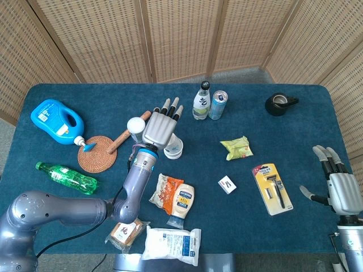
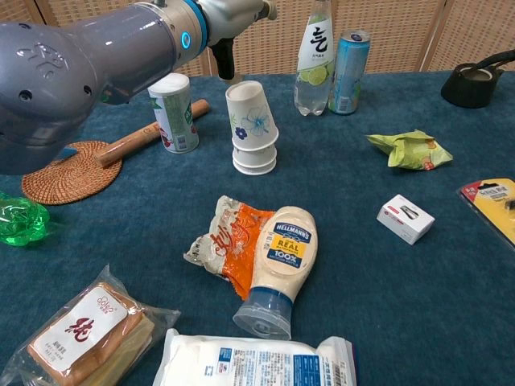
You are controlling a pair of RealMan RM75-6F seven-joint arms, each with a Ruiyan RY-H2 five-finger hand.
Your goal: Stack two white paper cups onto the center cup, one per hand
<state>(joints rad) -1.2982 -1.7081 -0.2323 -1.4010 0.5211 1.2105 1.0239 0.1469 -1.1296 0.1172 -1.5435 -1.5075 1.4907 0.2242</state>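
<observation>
An upside-down stack of white paper cups (image 2: pixel 254 129) with flower prints stands on the blue cloth, its top cup leaning slightly left. My left hand (image 1: pixel 160 127) hovers flat over the stack (image 1: pixel 175 151) with fingers stretched out, holding nothing. In the chest view that hand (image 2: pixel 229 16) sits above and behind the cups, and whether it touches the top cup is hard to tell. Far away at the table's right edge, my right hand (image 1: pixel 340 190) is spread and holds nothing.
A white canister (image 2: pixel 173 112) and a wooden handle (image 2: pixel 133 143) on a rattan coaster (image 2: pixel 71 170) lie left of the stack. A clear bottle (image 2: pixel 315 56) and a can (image 2: pixel 348 71) stand behind right. A mayonnaise bottle (image 2: pixel 278 265) and a snack bag (image 2: pixel 225 245) lie in front.
</observation>
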